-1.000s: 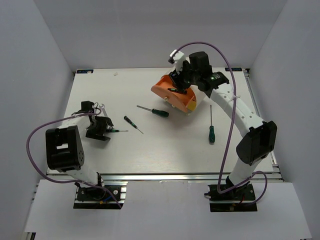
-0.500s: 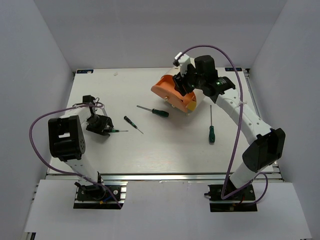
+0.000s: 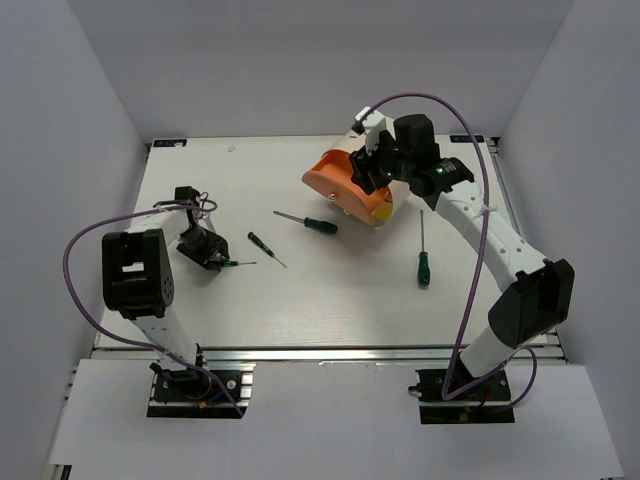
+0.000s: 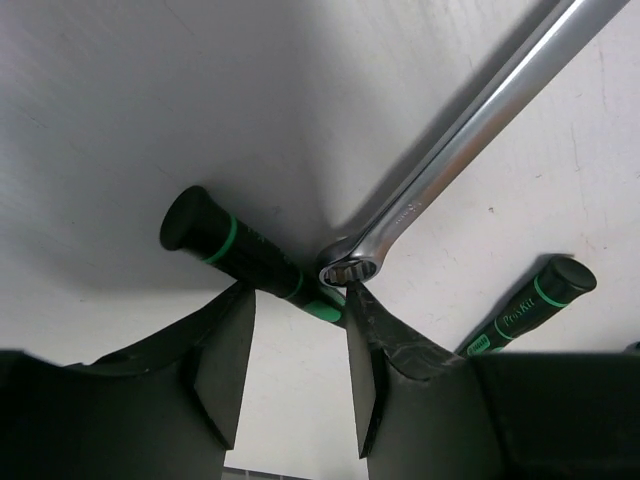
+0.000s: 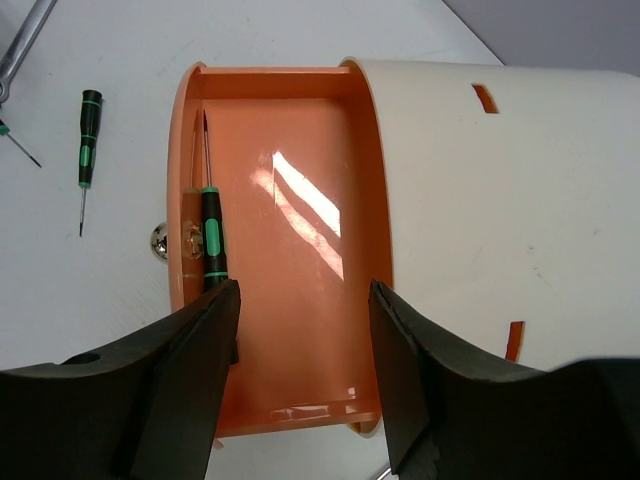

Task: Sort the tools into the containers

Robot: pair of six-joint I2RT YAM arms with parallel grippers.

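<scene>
Over the cabinet's point(image 5: 500, 200) open orange drawer point(image 5: 300, 140), the right gripper point(image 5: 303, 300) hangs with its fingers point(image 5: 190, 380) spread and nothing between them. Beneath them one screwdriver point(image 5: 212, 240) lies inside the drawer along its front wall, so that tool counts as sorted (the only one, as far as these views show).

Well left of the cabinet, the left gripper point(image 4: 297, 310) sits low over the table point(image 4: 120, 100). Its fingers point(image 4: 220, 370) are parted on either side of a second screwdriver point(image 4: 235, 250) and not closed on it. The wrench point(image 4: 470, 130) lies there too, its ring end seemingly resting on that handle.

Between that gripper and the cabinet lie a thin screwdriver point(image 3: 266, 248) and, nearer the cabinet, a stout screwdriver point(image 3: 307, 222). A long screwdriver point(image 3: 423, 250) lies just near-right of the cabinet. I judge the job barely begun: one tool is stowed, and four screwdrivers and the wrench remain to go in.
</scene>
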